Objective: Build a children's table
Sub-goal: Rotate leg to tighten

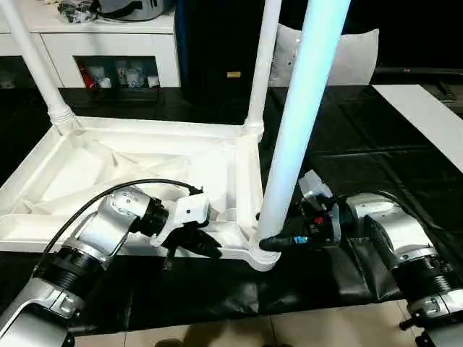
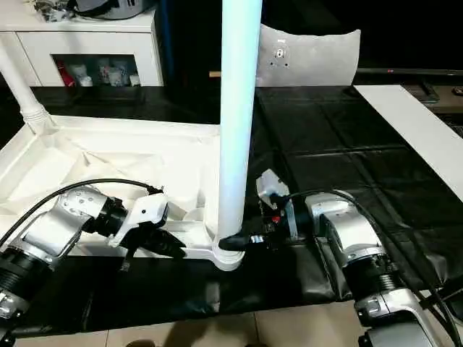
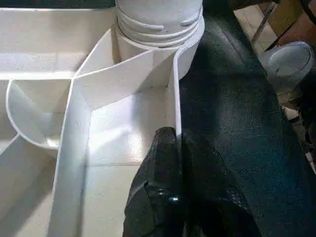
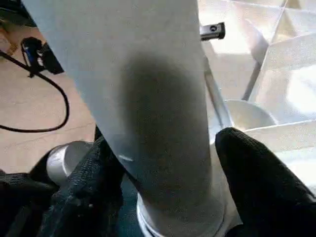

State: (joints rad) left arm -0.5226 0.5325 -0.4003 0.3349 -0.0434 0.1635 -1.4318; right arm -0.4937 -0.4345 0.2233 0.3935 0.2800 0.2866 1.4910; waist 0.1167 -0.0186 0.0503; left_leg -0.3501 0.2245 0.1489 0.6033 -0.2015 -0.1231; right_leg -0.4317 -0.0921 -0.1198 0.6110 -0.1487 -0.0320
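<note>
I see a white cabinet (image 1: 108, 43) at the far left, beyond the work area. In front of it the white square plastic children's table (image 1: 145, 131) lies upside down on the black-sheeted tabletop (image 1: 362, 144), with its ribbed underside facing up.

A long white tube leg (image 1: 36, 65) stands in the far left corner socket and leans outward. A second white tube leg (image 1: 264, 65) stands upright in the far right corner socket.

My left arm reaches in from the lower left. Its left claw (image 1: 206, 246) is at the table's near edge, just left of the near right corner. In the left wrist view its black fingers (image 3: 165, 163) are closed, and the table's thin outer rim wall runs in between them, so I read it as pinching that wall.

The third white tube leg (image 1: 300, 123) stands upright in the near right corner socket, with its flared base seated in the collar.

My right arm comes in from the lower right. Its right claw (image 1: 269, 243) is at the foot of this third leg. In the right wrist view one black finger (image 4: 94, 187) lies on each side of the tube, against its surface, so the claw is gripping the leg just above the socket.

A flat white board (image 1: 427, 123) lies at the right edge of the tabletop, well apart from the table. Pale floor (image 1: 325, 329) shows along the near edge.
</note>
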